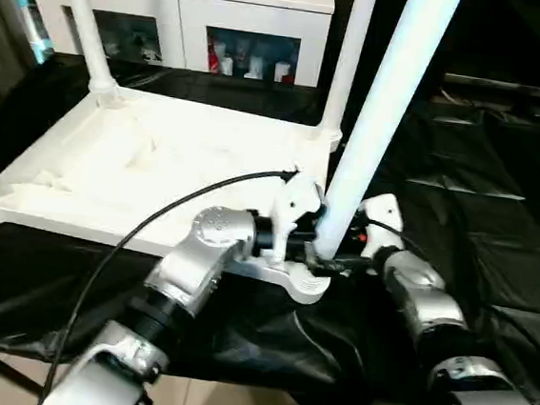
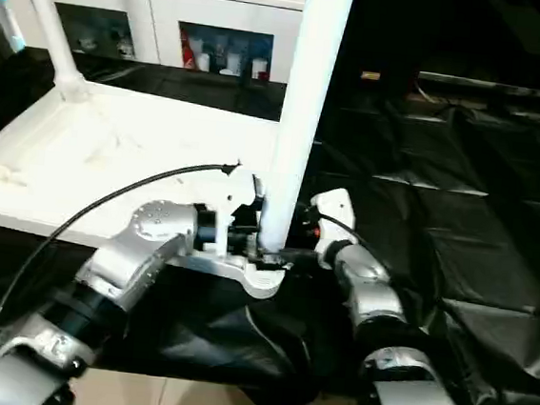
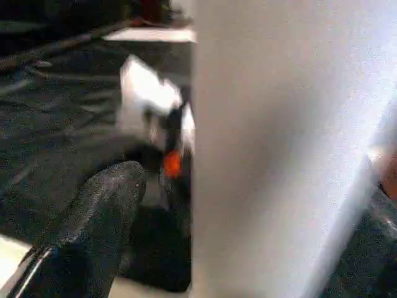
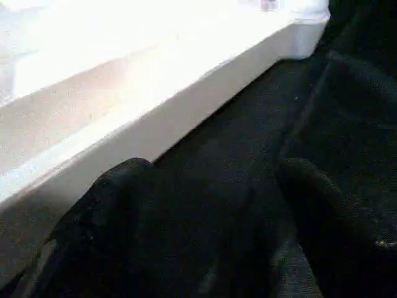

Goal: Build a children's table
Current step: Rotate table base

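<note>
Nearest me, my left gripper (image 1: 315,250) is spread wide around the base of a white leg (image 1: 378,127), one black finger (image 3: 99,223) on each side, no clear clench. My right gripper (image 1: 346,253) sits just beside that leg, fingers apart, nothing in it. The leg stands in the near corner socket of the upside-down table top (image 1: 139,166) on black sheeting (image 1: 479,213). Far back, a white cabinet (image 1: 188,8).
</note>
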Controlling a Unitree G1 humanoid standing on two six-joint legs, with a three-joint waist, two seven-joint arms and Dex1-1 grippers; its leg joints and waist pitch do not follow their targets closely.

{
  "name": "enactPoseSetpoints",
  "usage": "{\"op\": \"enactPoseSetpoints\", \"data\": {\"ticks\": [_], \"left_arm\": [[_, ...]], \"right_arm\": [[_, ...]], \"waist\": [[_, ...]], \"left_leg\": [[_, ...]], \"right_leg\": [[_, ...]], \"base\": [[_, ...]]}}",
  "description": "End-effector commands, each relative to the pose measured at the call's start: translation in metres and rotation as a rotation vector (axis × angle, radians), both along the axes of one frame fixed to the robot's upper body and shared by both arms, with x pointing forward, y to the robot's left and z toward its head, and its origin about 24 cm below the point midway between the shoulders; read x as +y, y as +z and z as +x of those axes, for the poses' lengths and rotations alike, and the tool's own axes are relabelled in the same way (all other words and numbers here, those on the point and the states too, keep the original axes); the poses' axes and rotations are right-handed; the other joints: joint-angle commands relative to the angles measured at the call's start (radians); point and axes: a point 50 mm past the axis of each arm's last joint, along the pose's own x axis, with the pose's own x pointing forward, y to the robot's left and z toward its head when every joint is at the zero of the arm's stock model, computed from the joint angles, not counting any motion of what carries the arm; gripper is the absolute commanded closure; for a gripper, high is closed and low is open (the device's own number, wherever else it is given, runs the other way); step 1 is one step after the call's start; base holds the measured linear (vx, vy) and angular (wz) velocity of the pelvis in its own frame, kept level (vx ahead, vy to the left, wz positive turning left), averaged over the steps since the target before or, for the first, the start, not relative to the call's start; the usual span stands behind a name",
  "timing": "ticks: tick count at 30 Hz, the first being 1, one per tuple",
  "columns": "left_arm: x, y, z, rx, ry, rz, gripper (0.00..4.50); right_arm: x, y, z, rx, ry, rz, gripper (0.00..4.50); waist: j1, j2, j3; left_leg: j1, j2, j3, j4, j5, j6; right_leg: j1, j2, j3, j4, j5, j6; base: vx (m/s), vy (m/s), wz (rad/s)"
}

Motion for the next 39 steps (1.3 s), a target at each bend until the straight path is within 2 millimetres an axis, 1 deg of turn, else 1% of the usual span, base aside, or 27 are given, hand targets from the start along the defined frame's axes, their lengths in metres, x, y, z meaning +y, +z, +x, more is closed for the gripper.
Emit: {"op": "enactPoseSetpoints", "data": {"ticks": [1, 3, 5, 6, 7, 8, 10, 11, 12, 14, 15, 16, 17, 18, 19, 20, 22, 24, 25, 26, 28, 29, 30, 31, 32, 33, 39], "left_arm": [[0.011, 0.000, 0.002, -0.026, -0.037, 0.030, 0.01], [0.020, -0.003, 0.002, -0.031, -0.067, 0.071, 0.01], [0.039, -0.008, 0.003, -0.022, -0.117, 0.168, 0.01], [0.042, -0.009, 0.004, -0.020, -0.122, 0.183, 0.01], [0.049, -0.012, 0.006, -0.020, -0.129, 0.234, 0.18], [0.051, -0.013, 0.006, -0.023, -0.129, 0.248, 0.18], [0.056, -0.016, 0.009, -0.040, -0.131, 0.298, 0.39], [0.059, -0.018, 0.012, -0.054, -0.134, 0.336, 0.47], [0.059, -0.018, 0.012, -0.056, -0.137, 0.343, 0.58], [0.058, -0.016, 0.018, -0.059, -0.169, 0.369, 0.70], [0.058, -0.016, 0.018, -0.059, -0.169, 0.369, 0.86], [0.057, -0.015, 0.020, -0.065, -0.175, 0.375, 0.91], [0.057, -0.014, 0.022, -0.064, -0.184, 0.379, 0.96], [0.056, -0.014, 0.022, -0.061, -0.190, 0.384, 1.06], [0.056, -0.014, 0.023, -0.058, -0.196, 0.391, 1.18], [0.056, -0.014, 0.024, -0.053, -0.205, 0.402, 1.35], [0.056, -0.014, 0.026, -0.042, -0.216, 0.410, 1.37], [0.057, -0.016, 0.027, -0.013, -0.232, 0.426, 1.73], [0.058, -0.018, 0.027, -0.002, -0.237, 0.442, 1.73], [0.059, -0.018, 0.027, 0.000, -0.239, 0.447, 1.80], [0.060, -0.020, 0.027, 0.012, -0.241, 0.462, 1.98], [0.060, -0.021, 0.027, 0.017, -0.242, 0.465, 1.98], [0.060, -0.022, 0.028, 0.021, -0.241, 0.465, 2.20], [0.060, -0.023, 0.028, 0.023, -0.239, 0.465, 2.23], [0.059, -0.023, 0.028, 0.023, -0.236, 0.467, 2.31], [0.058, -0.024, 0.028, 0.023, -0.232, 0.469, 2.43], [0.057, -0.026, 0.031, 0.008, -0.202, 0.483, 3.02]], "right_arm": [[-0.008, 0.008, -0.004, -0.033, 0.079, 0.012, 0.82], [-0.014, 0.010, -0.011, -0.035, 0.153, -0.006, 0.82], [-0.027, 0.014, -0.025, -0.024, 0.261, -0.056, 0.82], [-0.029, 0.014, -0.027, -0.022, 0.271, -0.062, 0.82], [-0.036, 0.017, -0.032, -0.012, 0.306, -0.080, 0.82], [-0.038, 0.018, -0.034, -0.009, 0.315, -0.085, 0.82], [-0.044, 0.021, -0.040, 0.000, 0.353, -0.098, 0.82], [-0.049, 0.026, -0.048, 0.011, 0.399, -0.107, 0.82], [-0.050, 0.027, -0.050, 0.016, 0.414, -0.108, 0.82], [-0.049, 0.037, -0.065, 0.056, 0.547, -0.100, 0.82], [-0.049, 0.037, -0.065, 0.056, 0.547, -0.100, 0.82], [-0.048, 0.039, -0.070, 0.066, 0.584, -0.097, 0.82], [-0.047, 0.042, -0.074, 0.077, 0.613, -0.091, 0.82], [-0.046, 0.043, -0.075, 0.080, 0.618, -0.089, 0.82], [-0.046, 0.044, -0.076, 0.084, 0.626, -0.087, 0.82], [-0.045, 0.046, -0.077, 0.089, 0.636, -0.082, 0.82], [-0.043, 0.048, -0.079, 0.096, 0.646, -0.075, 0.82], [-0.041, 0.049, -0.082, 0.109, 0.660, -0.072, 0.82], [-0.040, 0.049, -0.084, 0.120, 0.668, -0.072, 0.82], [-0.040, 0.050, -0.084, 0.123, 0.670, -0.072, 0.82], [-0.039, 0.051, -0.086, 0.138, 0.682, -0.070, 0.82], [-0.038, 0.051, -0.088, 0.145, 0.689, -0.069, 0.82], [-0.038, 0.052, -0.090, 0.153, 0.696, -0.068, 0.82], [-0.038, 0.053, -0.090, 0.156, 0.699, -0.068, 0.82], [-0.038, 0.053, -0.092, 0.158, 0.702, -0.069, 0.82], [-0.038, 0.054, -0.094, 0.161, 0.706, -0.070, 0.82], [-0.039, 0.055, -0.099, 0.178, 0.709, -0.072, 0.82]], "waist": [[0.007, 0.003, -0.081], [0.017, 0.003, -0.080], [0.023, 0.003, -0.080], [0.024, 0.005, -0.079], [0.023, 0.008, -0.077], [0.022, 0.004, -0.076], [0.024, 0.003, -0.075], [0.025, 0.000, -0.071], [0.029, 0.001, -0.071], [0.032, -0.005, -0.071], [0.039, -0.004, -0.072], [0.040, 0.002, -0.072], [0.042, -0.002, -0.072], [0.042, -0.003, -0.074], [0.042, -0.001, -0.073], [0.041, -0.004, -0.072], [0.045, -0.002, -0.074], [0.050, 0.005, -0.074], [0.050, 0.012, -0.073], [0.049, 0.005, -0.074], [0.048, 0.009, -0.073], [0.049, 0.008, -0.073], [0.049, 0.008, -0.073], [0.051, 0.019, -0.073], [0.051, 0.013, -0.073], [0.051, 0.016, -0.072], [0.049, 0.015, -0.073]], "left_leg": [[0.022, 0.027, -0.011, -0.056, -0.193, 0.074], [0.023, 0.028, -0.011, -0.056, -0.206, 0.083], [0.024, 0.029, -0.011, -0.057, -0.219, 0.081], [0.025, 0.029, -0.012, -0.059, -0.226, 0.077], [0.025, 0.028, -0.012, -0.060, -0.234, 0.074], [0.025, 0.029, -0.012, -0.062, -0.251, 0.067], [0.027, 0.030, -0.013, -0.063, -0.270, 0.055], [0.026, 0.029, -0.013, -0.065, -0.286, 0.053], [0.030, 0.032, -0.013, -0.065, -0.299, 0.049], [0.026, 0.031, -0.015, -0.066, -0.294, 0.055], [0.027, 0.033, -0.015, -0.065, -0.291, 0.062], [0.025, 0.034, -0.016, -0.065, -0.282, 0.061], [0.025, 0.032, -0.014, -0.064, -0.279, 0.063], [0.022, 0.032, -0.016, -0.064, -0.265, 0.065], [0.021, 0.031, -0.016, -0.064, -0.263, 0.067], [0.022, 0.031, -0.015, -0.063, -0.262, 0.066], [0.024, 0.033, -0.015, -0.063, -0.260, 0.063], [0.026, 0.033, -0.016, -0.064, -0.262, 0.060], [0.027, 0.033, -0.016, -0.064, -0.269, 0.056], [0.027, 0.034, -0.017, -0.065, -0.277, 0.051], [0.026, 0.033, -0.017, -0.065, -0.278, 0.049], [0.025, 0.033, -0.017, -0.065, -0.278, 0.051], [0.024, 0.032, -0.017, -0.065, -0.275, 0.054], [0.026, 0.033, -0.018, -0.065, -0.279, 0.051], [0.027, 0.033, -0.017, -0.065, -0.284, 0.049], [0.026, 0.033, -0.017, -0.065, -0.283, 0.050], [0.023, 0.032, -0.018, -0.065, -0.281, 0.051]], "right_leg": [[0.056, -0.034, 0.022, -0.054, -0.006, -0.303], [0.055, -0.032, 0.021, -0.058, -0.018, -0.296], [0.054, -0.032, 0.021, -0.058, -0.037, -0.285], [0.052, -0.033, 0.021, -0.060, -0.050, -0.284], [0.051, -0.031, 0.021, -0.061, -0.063, -0.283], [0.052, -0.032, 0.022, -0.065, -0.087, -0.278], [0.049, -0.036, 0.022, -0.066, -0.128, -0.276], [0.049, -0.035, 0.023, -0.074, -0.166, -0.263], [0.046, -0.038, 0.024, -0.074, -0.181, -0.258], [0.050, -0.039, 0.025, -0.075, -0.189, -0.250], [0.049, -0.042, 0.026, -0.076, -0.195, -0.242], [0.048, -0.044, 0.026, -0.074, -0.188, -0.246], [0.048, -0.043, 0.025, -0.079, -0.188, -0.245], [0.050, -0.044, 0.025, -0.073, -0.169, -0.252], [0.049, -0.044, 0.025, -0.075, -0.169, -0.254], [0.047, -0.044, 0.024, -0.077, -0.175, -0.254], [0.047, -0.047, 0.024, -0.075, -0.177, -0.258], [0.045, -0.045, 0.025, -0.075, -0.174, -0.261], [0.044, -0.045, 0.025, -0.077, -0.175, -0.262], [0.046, -0.045, 0.024, -0.077, -0.172, -0.262], [0.046, -0.045, 0.024, -0.077, -0.167, -0.266], [0.048, -0.046, 0.024, -0.077, -0.166, -0.264], [0.048, -0.047, 0.024, -0.078, -0.171, -0.263], [0.047, -0.048, 0.024, -0.079, -0.178, -0.262], [0.048, -0.049, 0.025, -0.080, -0.182, -0.264], [0.047, -0.047, 0.025, -0.083, -0.182, -0.260], [0.048, -0.049, 0.023, -0.084, -0.206, -0.251]], "base": [[0.000, 0.000, 0.00], [0.000, 0.000, 0.00], [0.000, 0.000, 0.00], [0.000, 0.000, 0.00], [0.000, 0.000, 0.00], [0.000, 0.000, 0.00], [0.000, 0.000, 0.00], [0.000, 0.000, 0.00], [0.000, 0.000, 0.00], [0.000, 0.000, 0.00], [0.000, 0.000, 0.00], [0.000, 0.000, 0.00], [0.000, 0.000, 0.00], [0.000, 0.000, 0.00], [0.000, 0.000, 0.00], [0.000, 0.000, 0.00], [0.000, 0.000, 0.00], [0.000, 0.000, 0.00], [0.000, 0.000, 0.00], [0.000, 0.000, 0.00], [0.000, 0.000, 0.00], [0.000, 0.000, 0.00], [0.000, 0.000, 0.00], [0.000, 0.000, 0.00], [0.000, 0.000, 0.00], [0.000, 0.000, 0.00], [0.000, 0.000, 0.00]]}}
